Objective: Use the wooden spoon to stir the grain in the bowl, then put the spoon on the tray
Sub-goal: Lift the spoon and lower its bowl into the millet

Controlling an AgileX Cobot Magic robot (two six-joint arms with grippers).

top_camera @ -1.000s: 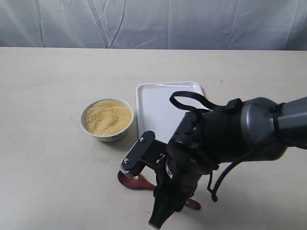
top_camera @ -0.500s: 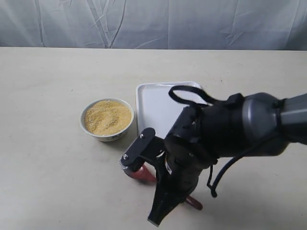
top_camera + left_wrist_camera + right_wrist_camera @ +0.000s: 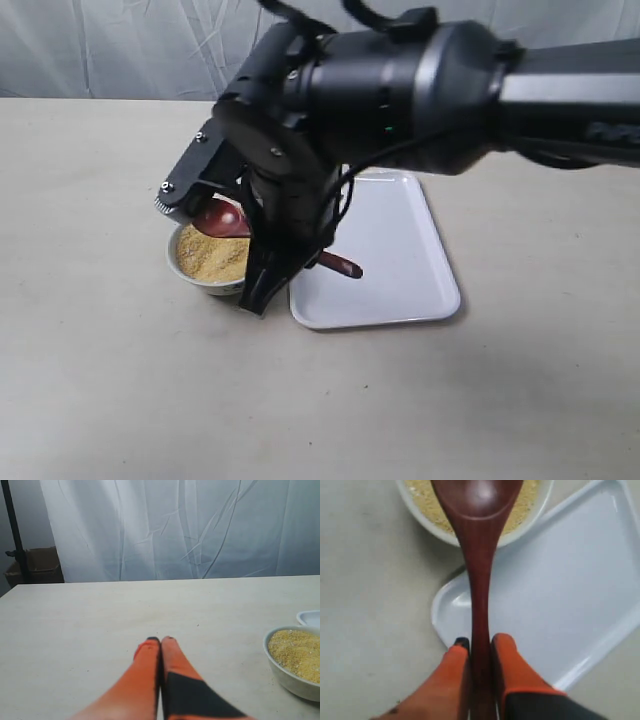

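My right gripper (image 3: 479,642) is shut on the slim handle of the dark red-brown wooden spoon (image 3: 480,570). The spoon's oval head (image 3: 222,217) hangs just above the yellow-tan grain (image 3: 212,255) in the small white bowl (image 3: 205,283). Its handle end (image 3: 342,266) sticks out over the white tray (image 3: 400,240), which lies right beside the bowl. I cannot tell whether the head touches the grain. My left gripper (image 3: 160,640) is shut with nothing in it, well above bare table, with the bowl (image 3: 287,672) off to one side. The exterior view does not show the left gripper.
The right arm's dark bulk (image 3: 400,90) reaches from the right across the tray's far end. A pale wrinkled curtain (image 3: 150,50) closes off the back of the beige table (image 3: 100,380). A cardboard box (image 3: 35,565) sits beyond the table.
The right arm lifted the spoon off the table near the front edge and carried it back and left, so its head now hangs over the bowl.
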